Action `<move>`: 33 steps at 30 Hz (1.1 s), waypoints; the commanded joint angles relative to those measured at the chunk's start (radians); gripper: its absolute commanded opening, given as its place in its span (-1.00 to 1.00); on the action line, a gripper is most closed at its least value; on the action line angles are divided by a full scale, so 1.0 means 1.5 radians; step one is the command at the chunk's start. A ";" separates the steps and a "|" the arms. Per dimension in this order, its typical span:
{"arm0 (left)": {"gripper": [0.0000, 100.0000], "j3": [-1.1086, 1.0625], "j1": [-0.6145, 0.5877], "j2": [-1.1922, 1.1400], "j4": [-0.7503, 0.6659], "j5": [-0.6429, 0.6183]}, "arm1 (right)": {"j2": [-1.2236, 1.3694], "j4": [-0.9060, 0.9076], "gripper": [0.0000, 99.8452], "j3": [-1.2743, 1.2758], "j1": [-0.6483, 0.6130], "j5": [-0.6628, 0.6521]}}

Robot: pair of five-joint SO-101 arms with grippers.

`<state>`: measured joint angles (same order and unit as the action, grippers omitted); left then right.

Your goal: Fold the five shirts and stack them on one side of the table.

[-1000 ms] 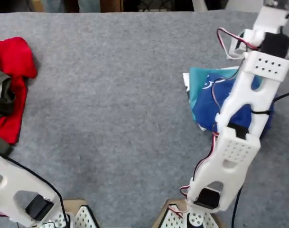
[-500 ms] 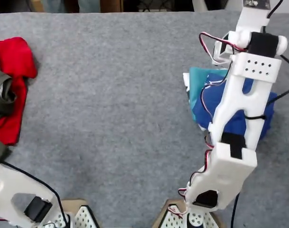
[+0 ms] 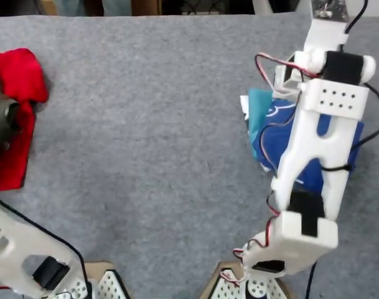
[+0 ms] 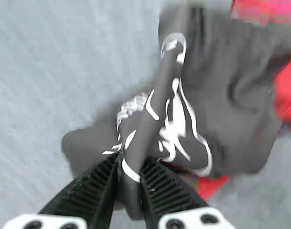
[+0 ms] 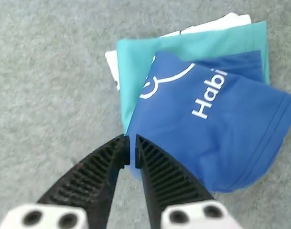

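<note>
On my left wrist feed the left gripper [image 4: 130, 164] is clamped on a pinched-up fold of the dark grey shirt [image 4: 207, 95]. That fold makes a ridge running straight away from the fingertips, across its white print. The rest of the shirt is bunched rather than flat, and it lies partly over the red shirt [image 4: 288, 81], which shows at its far edge and again under its near edge. From overhead the red shirt [image 3: 15, 106] sits at the table's left edge, crumpled, with its long axis running near to far. Over on the right side of the grey felt table [image 3: 152, 112] is the stack. The blue shirt [image 5: 217, 133] is on top, folded to a rough rectangle with white lettering, and it sits skewed so that it overhangs the teal shirt [image 5: 183, 52] beneath. A strip of white shirt [image 5: 221, 24] pokes out from under the teal one at the bottom of the stack. The right gripper [image 5: 129, 148] hangs above one corner of the blue shirt, its jaws drawn almost together, and I see nothing between them. In the overhead picture the right arm [image 3: 320, 143] stretches from near to far across the stack and covers much of the blue shirt.
</note>
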<state>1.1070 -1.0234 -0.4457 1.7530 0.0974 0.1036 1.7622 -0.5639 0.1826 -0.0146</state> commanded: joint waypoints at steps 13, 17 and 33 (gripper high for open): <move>-0.94 0.109 0.168 0.393 0.005 0.002 | -0.195 -0.013 -0.92 0.172 -0.018 -0.055; -0.94 0.017 0.291 0.503 0.005 0.004 | -0.200 -0.012 -0.92 0.171 -0.018 -0.071; -0.94 -0.889 0.904 0.883 -0.018 0.055 | -0.202 -0.006 -0.92 0.174 -0.019 -0.078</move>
<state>-0.0222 0.2854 0.8293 1.7545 0.1695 -0.1557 1.7545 -0.2984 0.1672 -0.1250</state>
